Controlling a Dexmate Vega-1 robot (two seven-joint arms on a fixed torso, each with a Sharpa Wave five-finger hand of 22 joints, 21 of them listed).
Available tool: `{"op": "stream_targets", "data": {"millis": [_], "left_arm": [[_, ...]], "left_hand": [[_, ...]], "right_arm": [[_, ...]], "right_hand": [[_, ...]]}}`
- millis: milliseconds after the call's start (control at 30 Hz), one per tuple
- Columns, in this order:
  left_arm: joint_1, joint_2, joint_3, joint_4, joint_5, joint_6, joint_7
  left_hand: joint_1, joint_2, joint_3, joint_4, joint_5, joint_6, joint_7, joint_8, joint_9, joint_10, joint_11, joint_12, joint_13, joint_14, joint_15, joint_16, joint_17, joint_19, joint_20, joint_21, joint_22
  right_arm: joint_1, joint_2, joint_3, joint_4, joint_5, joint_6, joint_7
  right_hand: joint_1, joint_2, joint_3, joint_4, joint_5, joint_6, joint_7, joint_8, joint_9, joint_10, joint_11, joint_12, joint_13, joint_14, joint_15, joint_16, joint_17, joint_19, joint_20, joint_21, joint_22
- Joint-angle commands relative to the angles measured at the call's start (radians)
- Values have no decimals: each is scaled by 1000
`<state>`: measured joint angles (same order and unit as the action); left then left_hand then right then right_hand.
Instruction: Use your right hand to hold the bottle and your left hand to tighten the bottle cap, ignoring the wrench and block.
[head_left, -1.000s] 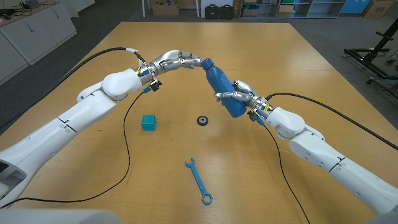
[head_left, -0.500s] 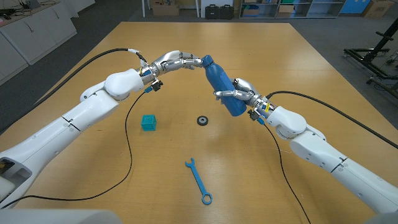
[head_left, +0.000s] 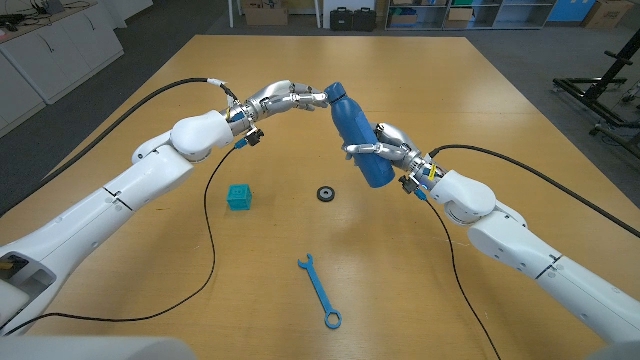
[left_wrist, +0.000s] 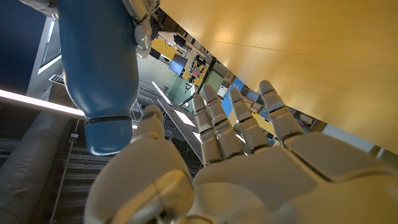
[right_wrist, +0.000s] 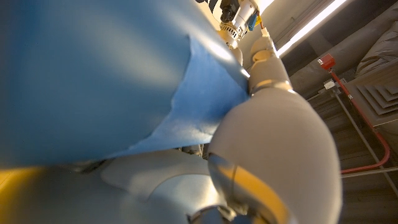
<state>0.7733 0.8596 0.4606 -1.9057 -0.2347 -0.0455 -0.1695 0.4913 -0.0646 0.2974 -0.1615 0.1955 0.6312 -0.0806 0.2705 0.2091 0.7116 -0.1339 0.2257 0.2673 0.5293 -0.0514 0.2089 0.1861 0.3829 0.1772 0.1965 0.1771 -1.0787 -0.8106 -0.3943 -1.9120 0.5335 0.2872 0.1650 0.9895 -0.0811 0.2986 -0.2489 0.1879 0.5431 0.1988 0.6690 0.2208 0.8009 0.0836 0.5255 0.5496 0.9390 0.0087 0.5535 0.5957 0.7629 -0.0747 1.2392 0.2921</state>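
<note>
A blue bottle (head_left: 355, 140) hangs tilted above the table, its capped end (head_left: 337, 94) pointing up and to the left. My right hand (head_left: 386, 148) grips the lower body of the bottle (right_wrist: 93, 74), fingers (right_wrist: 273, 143) wrapped round it. My left hand (head_left: 282, 98) reaches in from the left, and its fingertips (head_left: 318, 98) meet the cap. In the left wrist view the fingers (left_wrist: 239, 124) stand straight and apart beside the bottle (left_wrist: 99, 68). The thumb (left_wrist: 150, 124) lies next to the cap (left_wrist: 107, 135), and nothing is pinched.
A teal block (head_left: 239, 197) sits on the table left of centre, with a small black ring (head_left: 325, 193) near the middle. A blue wrench (head_left: 320, 290) lies toward the front. Black cables (head_left: 208, 230) trail from both wrists across the wooden table (head_left: 480, 90).
The bottle's capped end has tipped slightly up and to the right, and my left hand has followed it, keeping its fingertips at the cap.
</note>
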Motion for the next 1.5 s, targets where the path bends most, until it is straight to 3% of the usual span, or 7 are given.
{"op": "stream_targets", "data": {"millis": [33,467,633,833,1000,1200,1500], "left_arm": [[10,-9,2,5,33,19,47],[84,13,-47,-29,6,7,102],[175,58,-96,-78,10,-27,150],[344,79,-216,-97,-47,-111,251],[438,63,-278,-76,-76,-190,291],[461,34,-289,-31,-112,-231,277],[469,-44,-294,1,-120,-247,340]], "left_hand": [[-10,-17,6,1,-2,14,1,9,0,14,-4,7,2,16,-30,8,3,14,0,5,0],[-21,-6,8,12,-7,14,9,9,0,17,5,6,1,18,-31,8,5,11,-3,3,1],[-90,66,17,63,-13,-3,24,-2,3,-17,44,-8,4,0,-17,3,13,-7,-5,-2,3],[-112,91,23,75,-12,-19,31,-10,4,-36,59,-15,4,-9,-24,0,14,-12,-13,-3,3],[-118,95,24,77,-12,-21,35,-11,5,-41,59,-16,4,-10,-25,-1,14,-11,-18,-2,3],[-123,100,25,79,-12,-27,37,-14,5,-45,57,-18,3,-11,-27,-1,14,-11,-22,-2,3],[-137,105,26,81,-12,-22,38,-14,5,-41,56,-15,1,-15,-25,-3,13,-37,-34,-10,2]], "right_arm": [[-34,-26,31,-37,29,16,6],[-47,-31,32,-64,-28,-23,-57],[-38,-16,16,-75,-61,-61,-96],[-32,20,-4,-85,-126,-111,-187],[-53,28,3,-120,-180,-158,-274],[-68,43,11,-132,-200,-175,-324],[-13,68,4,-15,-197,-115,-282]], "right_hand": [[209,225,108,98,-5,286,-243,4,2,237,-228,0,3,145,-216,4,4,3,-151,7,0],[209,225,108,98,-5,286,-244,3,2,239,-229,-2,3,147,-216,3,6,3,-151,10,-3],[209,224,108,98,-6,288,-245,3,2,239,-228,-3,1,146,-216,2,6,1,-151,11,-5],[208,225,108,98,-6,288,-245,3,2,239,-230,-4,2,146,-216,2,7,1,-151,12,-7],[207,224,108,99,-6,289,-243,3,2,239,-229,-5,3,146,-215,1,7,-1,-151,13,-8],[206,222,108,98,-6,290,-242,3,2,238,-229,-9,2,142,-214,-1,8,-6,-151,13,-12],[207,221,109,97,-5,290,-243,2,2,240,-230,-9,4,141,-214,-3,9,-7,-151,15,-15]]}}
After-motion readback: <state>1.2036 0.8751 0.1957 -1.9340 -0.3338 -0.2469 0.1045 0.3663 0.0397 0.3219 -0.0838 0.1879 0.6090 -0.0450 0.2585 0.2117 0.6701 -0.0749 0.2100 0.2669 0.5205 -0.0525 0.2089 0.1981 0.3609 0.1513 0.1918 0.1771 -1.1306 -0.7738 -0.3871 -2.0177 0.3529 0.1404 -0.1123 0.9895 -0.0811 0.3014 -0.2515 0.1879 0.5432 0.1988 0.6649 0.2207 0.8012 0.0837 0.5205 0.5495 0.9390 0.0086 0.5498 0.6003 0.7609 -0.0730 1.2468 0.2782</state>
